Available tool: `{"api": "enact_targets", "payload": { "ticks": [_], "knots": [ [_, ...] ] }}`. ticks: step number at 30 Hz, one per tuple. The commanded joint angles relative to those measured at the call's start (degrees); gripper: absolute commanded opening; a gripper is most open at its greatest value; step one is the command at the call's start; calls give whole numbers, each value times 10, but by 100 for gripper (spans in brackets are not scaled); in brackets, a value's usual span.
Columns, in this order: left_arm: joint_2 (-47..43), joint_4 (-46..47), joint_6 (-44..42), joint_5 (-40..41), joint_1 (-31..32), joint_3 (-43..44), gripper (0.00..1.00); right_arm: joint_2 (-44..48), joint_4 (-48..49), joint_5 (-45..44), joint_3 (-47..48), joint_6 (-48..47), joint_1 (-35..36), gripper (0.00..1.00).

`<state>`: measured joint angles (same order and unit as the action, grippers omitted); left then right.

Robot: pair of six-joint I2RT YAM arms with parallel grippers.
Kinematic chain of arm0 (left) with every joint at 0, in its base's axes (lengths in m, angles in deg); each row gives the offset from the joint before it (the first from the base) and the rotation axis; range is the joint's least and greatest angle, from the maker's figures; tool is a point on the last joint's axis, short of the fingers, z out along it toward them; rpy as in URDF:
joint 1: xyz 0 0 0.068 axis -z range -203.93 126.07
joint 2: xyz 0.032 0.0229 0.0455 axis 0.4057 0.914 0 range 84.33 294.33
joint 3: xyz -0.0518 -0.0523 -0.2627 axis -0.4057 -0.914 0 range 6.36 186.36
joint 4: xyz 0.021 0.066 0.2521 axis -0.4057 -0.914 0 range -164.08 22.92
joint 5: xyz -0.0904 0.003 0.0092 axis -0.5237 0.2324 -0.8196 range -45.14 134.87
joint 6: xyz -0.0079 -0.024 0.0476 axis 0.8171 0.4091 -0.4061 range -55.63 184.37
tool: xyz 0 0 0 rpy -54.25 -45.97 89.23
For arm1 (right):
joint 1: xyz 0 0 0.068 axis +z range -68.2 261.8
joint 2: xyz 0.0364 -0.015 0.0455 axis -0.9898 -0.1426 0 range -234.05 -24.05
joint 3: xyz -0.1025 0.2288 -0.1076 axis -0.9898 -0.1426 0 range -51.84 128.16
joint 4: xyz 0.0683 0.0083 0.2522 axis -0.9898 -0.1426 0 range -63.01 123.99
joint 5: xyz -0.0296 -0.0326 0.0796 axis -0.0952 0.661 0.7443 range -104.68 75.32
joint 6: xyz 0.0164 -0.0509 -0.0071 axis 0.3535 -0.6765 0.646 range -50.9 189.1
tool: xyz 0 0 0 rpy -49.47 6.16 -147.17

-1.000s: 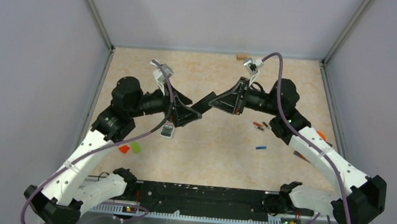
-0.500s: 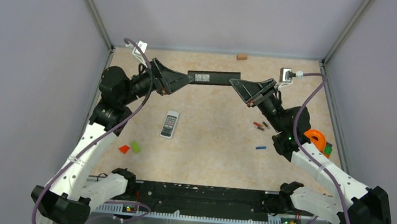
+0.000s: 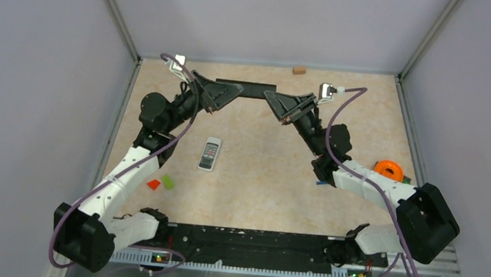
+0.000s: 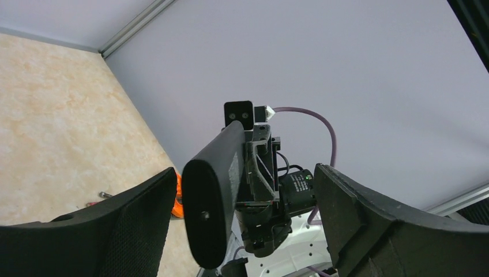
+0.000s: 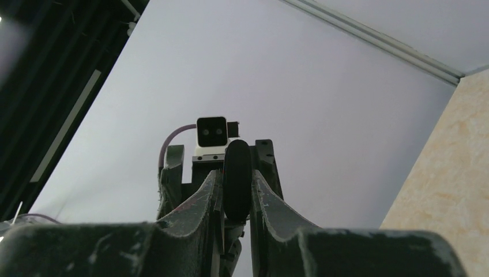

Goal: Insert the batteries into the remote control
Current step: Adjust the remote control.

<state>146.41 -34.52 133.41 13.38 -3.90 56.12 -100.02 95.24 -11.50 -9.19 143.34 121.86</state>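
The long black slab-shaped remote control (image 3: 255, 90) hangs above the far side of the beige table (image 3: 258, 193), its long axis running left to right between your arms. Your right gripper (image 3: 268, 95) pinches its right end edge-on. Your left gripper (image 3: 239, 90) stands spread around the left end, apparently not touching it. The slim batteries (image 4: 104, 195) lie on the table below, nearer your right arm.
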Motion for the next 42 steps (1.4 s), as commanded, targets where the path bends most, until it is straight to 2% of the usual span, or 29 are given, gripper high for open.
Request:
{"api": "enact_targets", "payload": {
  "ticks": [1,7,8,14,17,19,23,25,27,31,32,34,37,38,40,42],
  "knots": [
    [-10,33,10,6,3,16,86,-8,82,6,14,12,6,0],
    [-10,52,19,11,3,1,46,-14,89,6,3,7,6,0],
    [-10,53,19,12,3,1,42,-15,87,8,4,8,6,0],
    [2,55,6,4,2,5,27,-19,83,25,-2,21,6,0],
    [11,60,3,-5,3,8,26,-19,86,32,-9,24,6,0],
    [16,60,0,-4,3,8,26,-18,84,36,-11,27,6,0],
    [25,68,-1,-6,2,10,38,-17,78,46,-15,26,6,0],
    [31,69,0,-7,2,10,37,-16,74,47,-18,23,6,0],
    [35,73,1,-9,2,10,30,-14,69,47,-22,18,6,0],
    [43,75,-1,-19,1,12,4,-10,48,61,-24,3,6,0],
    [44,74,-3,-22,0,12,0,-8,42,69,-24,-7,5,0],
    [45,71,-10,-35,-3,12,0,1,26,79,-30,-23,2,15],
    [48,51,-35,-81,-7,22,0,15,25,106,-44,-48,-10,60],
    [51,39,-43,-102,-8,29,0,19,20,123,-44,-63,-15,72],
    [58,27,-56,-150,-8,44,0,27,-18,171,-30,-99,-29,84],
    [65,27,-61,-199,-8,55,0,30,-67,225,-7,-143,-37,87]
  ]
}}
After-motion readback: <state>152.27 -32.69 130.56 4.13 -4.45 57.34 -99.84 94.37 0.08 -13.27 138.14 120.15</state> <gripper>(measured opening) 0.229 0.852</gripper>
